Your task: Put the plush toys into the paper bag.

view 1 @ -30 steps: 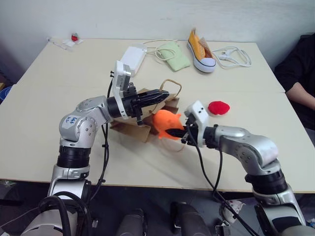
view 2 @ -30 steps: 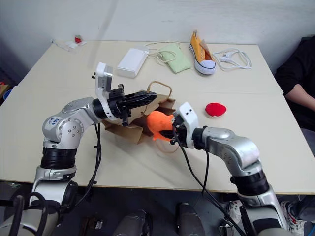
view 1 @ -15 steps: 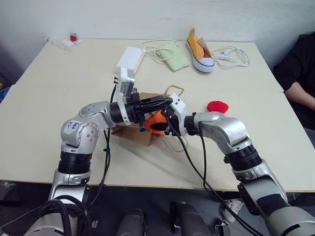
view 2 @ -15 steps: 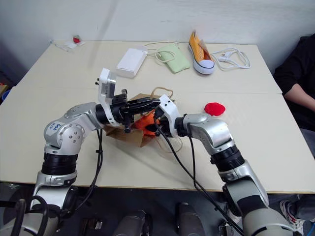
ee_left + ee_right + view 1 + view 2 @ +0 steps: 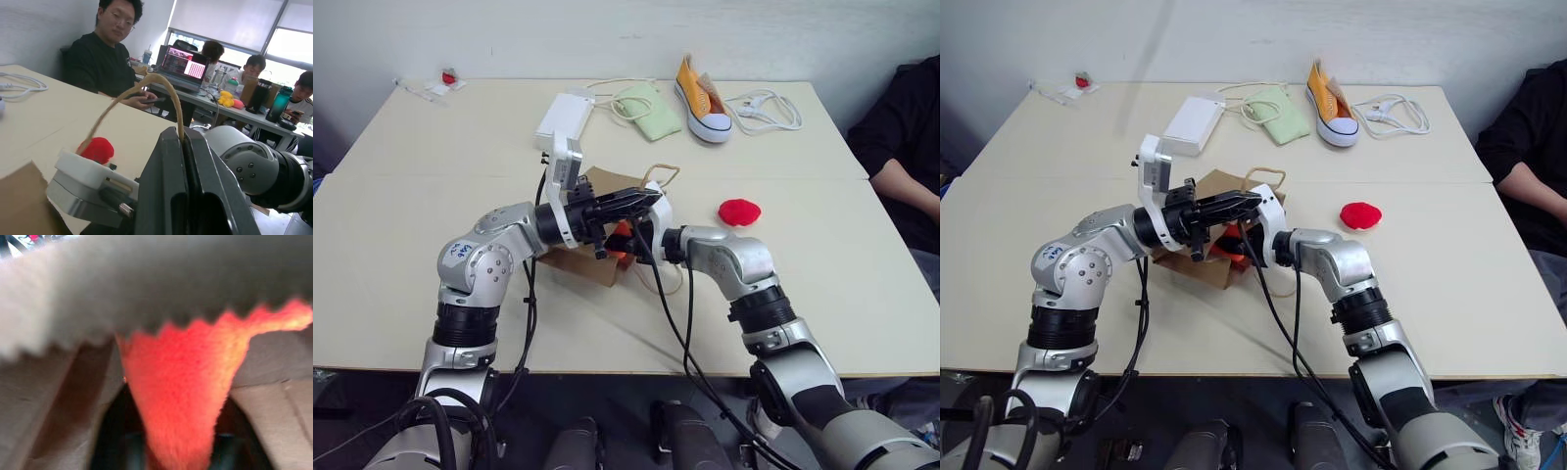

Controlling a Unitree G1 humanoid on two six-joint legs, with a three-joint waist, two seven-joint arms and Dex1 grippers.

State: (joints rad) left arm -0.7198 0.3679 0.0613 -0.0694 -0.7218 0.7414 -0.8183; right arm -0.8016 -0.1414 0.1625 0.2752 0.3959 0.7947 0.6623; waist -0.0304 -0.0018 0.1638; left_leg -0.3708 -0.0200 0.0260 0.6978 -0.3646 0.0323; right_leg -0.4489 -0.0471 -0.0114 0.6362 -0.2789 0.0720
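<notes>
The brown paper bag (image 5: 587,266) lies on its side on the table. My left gripper (image 5: 643,199) is shut on the bag's tan cord handle (image 5: 146,81) and holds the mouth up. The orange plush toy (image 5: 620,233) sits in that mouth, under the zigzag paper edge, mostly hidden by the bag and my arms. My right gripper (image 5: 628,241) reaches into the mouth from the right, and the orange plush toy (image 5: 181,382) is held between its fingers. The round red plush toy (image 5: 739,211) rests on the table to the right of the bag, apart from both grippers.
Along the back of the table lie a white box (image 5: 558,119), a pale green pouch (image 5: 646,110), an orange-and-white sneaker (image 5: 700,98) and a white cable (image 5: 764,106). A person (image 5: 901,147) in black sits at the table's right edge.
My right gripper has carried the orange plush toy leftward from beside the bag into its mouth. The left gripper has kept its hold on the handle. The camera has shifted slightly.
</notes>
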